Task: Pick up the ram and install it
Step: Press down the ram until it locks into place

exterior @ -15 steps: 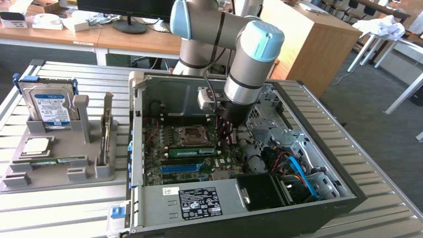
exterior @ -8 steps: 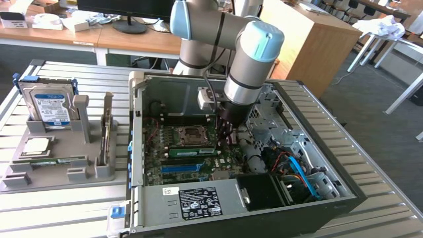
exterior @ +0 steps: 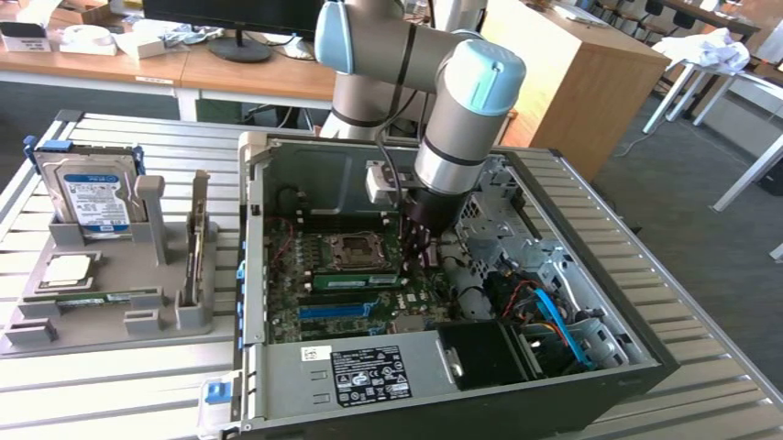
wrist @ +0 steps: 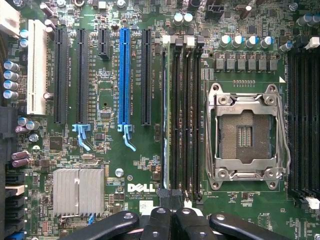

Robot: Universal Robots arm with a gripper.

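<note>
One arm, deep in the case (exterior: 588, 275), gripper (wrist: 170, 220) pinched together over the memory slots (wrist: 182, 115). The ram (wrist: 165, 120) stands edge-on in the slot nearest the blue connector. Looks like seating; next calls for straight downward pressure.

Exterior overlooks the case (exterior: 490, 367) — wrist faces its motherboard (wrist: 110, 160).

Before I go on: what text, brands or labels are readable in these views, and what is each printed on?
"DELL", white print on the motherboard, wrist view.
Fine print under that logo: too small to read.
White lettering beside the expansion slots: blurred, unreadable.
Black label on the power supply, exterior view: symbols and text too small to read.
Blue label on the hard drive in the grey holder: unreadable.
</note>
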